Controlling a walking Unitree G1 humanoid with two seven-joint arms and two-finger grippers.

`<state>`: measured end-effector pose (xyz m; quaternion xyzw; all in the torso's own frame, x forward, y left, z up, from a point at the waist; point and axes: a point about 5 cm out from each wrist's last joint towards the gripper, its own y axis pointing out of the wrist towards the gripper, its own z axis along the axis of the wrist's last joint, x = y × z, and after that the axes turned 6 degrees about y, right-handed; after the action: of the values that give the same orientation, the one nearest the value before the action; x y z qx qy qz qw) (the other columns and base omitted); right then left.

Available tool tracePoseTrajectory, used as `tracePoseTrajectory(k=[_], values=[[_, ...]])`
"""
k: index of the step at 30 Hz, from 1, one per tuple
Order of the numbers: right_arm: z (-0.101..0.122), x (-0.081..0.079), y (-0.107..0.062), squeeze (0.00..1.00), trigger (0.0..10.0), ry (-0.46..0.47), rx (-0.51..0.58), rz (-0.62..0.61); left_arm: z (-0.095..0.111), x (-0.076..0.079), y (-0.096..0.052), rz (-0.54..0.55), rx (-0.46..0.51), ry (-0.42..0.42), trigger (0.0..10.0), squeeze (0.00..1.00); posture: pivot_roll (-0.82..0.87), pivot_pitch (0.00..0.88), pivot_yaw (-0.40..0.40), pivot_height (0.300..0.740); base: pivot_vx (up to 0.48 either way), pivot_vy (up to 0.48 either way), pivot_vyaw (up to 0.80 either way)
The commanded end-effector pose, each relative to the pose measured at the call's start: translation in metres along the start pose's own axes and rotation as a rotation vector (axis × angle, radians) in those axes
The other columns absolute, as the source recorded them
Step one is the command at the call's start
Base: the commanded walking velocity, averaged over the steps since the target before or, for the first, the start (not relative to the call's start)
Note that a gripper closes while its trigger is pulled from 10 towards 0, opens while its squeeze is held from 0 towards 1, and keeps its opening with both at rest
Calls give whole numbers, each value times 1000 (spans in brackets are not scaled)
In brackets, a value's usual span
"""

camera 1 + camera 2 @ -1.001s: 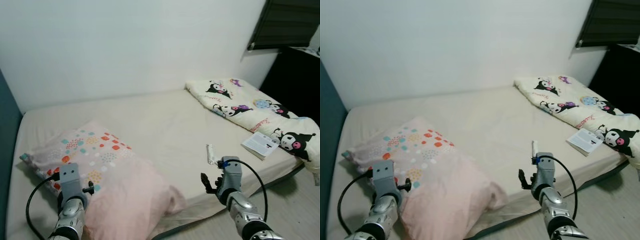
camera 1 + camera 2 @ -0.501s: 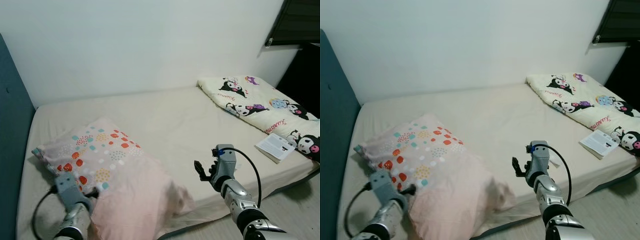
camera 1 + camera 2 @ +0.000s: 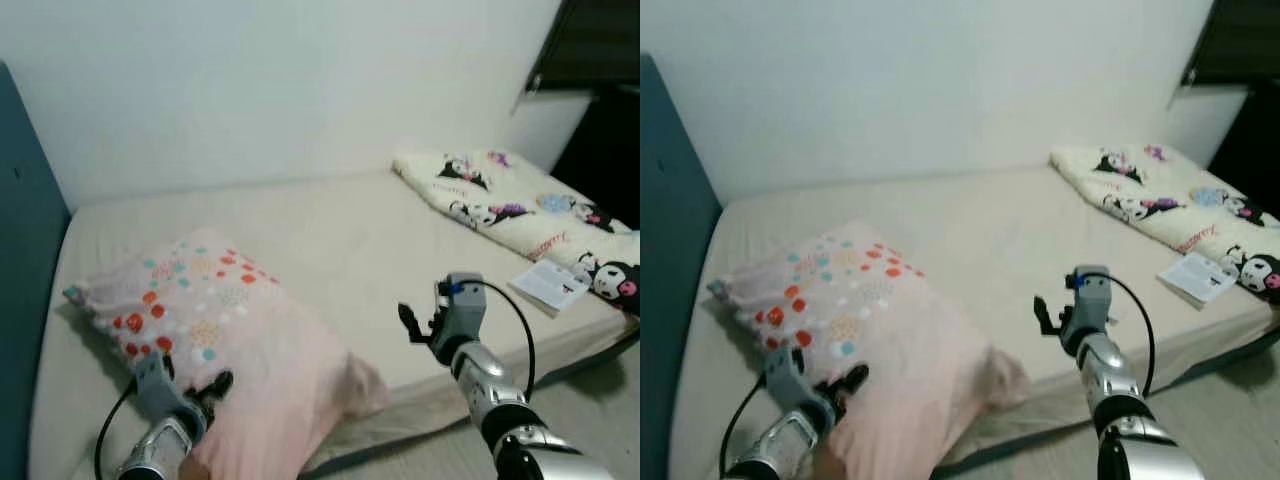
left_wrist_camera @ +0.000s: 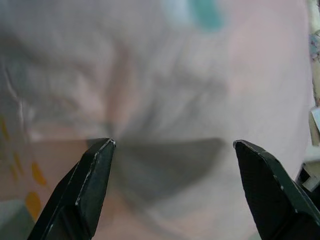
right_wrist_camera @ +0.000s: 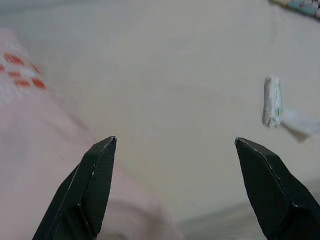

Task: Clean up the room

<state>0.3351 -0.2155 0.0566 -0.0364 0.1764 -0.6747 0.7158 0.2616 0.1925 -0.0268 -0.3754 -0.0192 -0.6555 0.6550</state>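
Observation:
A pink pillow (image 3: 225,335) with coloured dots lies on the left of the beige bed (image 3: 330,240). My left gripper (image 3: 205,392) is low at the pillow's near edge, open, its fingers (image 4: 95,175) spread right up against the pink fabric (image 4: 170,90). My right gripper (image 3: 422,325) hovers open over the bed's front part, to the right of the pillow, with nothing between its fingers (image 5: 97,172). A small white rolled wrapper (image 5: 273,102) lies on the sheet just beyond it.
A folded cartoon-print blanket (image 3: 500,205) lies at the bed's right end, with a white booklet (image 3: 548,285) beside it near the edge. A blue headboard (image 3: 25,260) borders the left. Dark furniture (image 3: 600,120) stands at far right; floor (image 3: 600,400) runs along the bed's front.
The camera has swung left, then slightly back. My left gripper has dropped and turned so its fingers point into the pillow's near edge. My right gripper stays open over the sheet.

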Motion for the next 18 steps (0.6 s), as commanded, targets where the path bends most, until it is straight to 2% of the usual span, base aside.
tracePoseTrajectory(k=[1, 2, 4, 5, 7, 8, 9, 11, 13, 14, 16, 17, 18], values=[[-2, 0, 0, 0, 10000, -3, -12, 3, -1, 1, -1, -42, 9, -2, 10000, 0, -61, 0, -88, 620, 0, 0, 0], [-3, -2, 0, 0, 10000, -3, -15, 11, 2, 5, -1, -94, 41, -27, 10000, 24, -62, 0, -88, 610, 0, 0, 0], [-4, -3, 0, 0, 10000, -3, -16, 13, 3, 6, -1, -107, 48, -33, 10000, 24, -62, 0, -88, 605, 0, 0, 0], [-4, -3, 0, 0, 10000, -3, -16, 16, 5, 6, -1, -115, 65, -43, 10000, 1000, -67, 0, -87, 600, 0, 0, 0], [-4, -4, 0, 0, 10000, -1, -15, 23, 21, 6, -1, -155, 160, -91, 10000, 1000, -68, 0, -87, 590, 0, 0, 0], [-4, -4, 0, 0, 10000, -1, -15, 23, 21, 6, -1, -155, 160, -91, 10000, 1000, -68, 0, -87, 590, 0, 0, 0], [-4, -5, 0, 0, 10000, 1, -14, 28, 36, 5, -2, -202, 240, -147, 10000, 1000, -66, 0, -88, 580, 0, 0, 0], [-4, -5, 0, 0, 10000, 1, -13, 30, 42, 5, -3, -224, 264, -162, 10000, 1000, -67, 0, -88, 575, 0, 0, 0], [-4, -6, 0, 0, 10000, -1, -14, 35, 59, 9, -6, -375, 330, -235, 10000, 1000, -64, 0, -88, 560, 0, 0, 0], [-4, -6, 0, 0, 10000, -1, -14, 35, 59, 9, -6, -375, 330, -235, 10000, 1000, -64, 0, -88, 560, 0, 0, 0], [-5, -6, 0, 0, 10000, -3, -15, 35, 65, 15, -12, -524, 353, -297, 10000, 1000, -64, 0, -85, 545, 0, 0, 0], [-5, -6, 0, 0, 10000, -3, -15, 35, 65, 15, -12, -524, 353, -297, 10000, 1000, -64, 0, -85, 545, 0, 0, 0], [-5, -6, 0, 0, 10000, -2, -14, 34, 65, 22, -16, -637, 334, -338, 10000, 1000, -65, 0, -80, 535, 0, 0, 0]])
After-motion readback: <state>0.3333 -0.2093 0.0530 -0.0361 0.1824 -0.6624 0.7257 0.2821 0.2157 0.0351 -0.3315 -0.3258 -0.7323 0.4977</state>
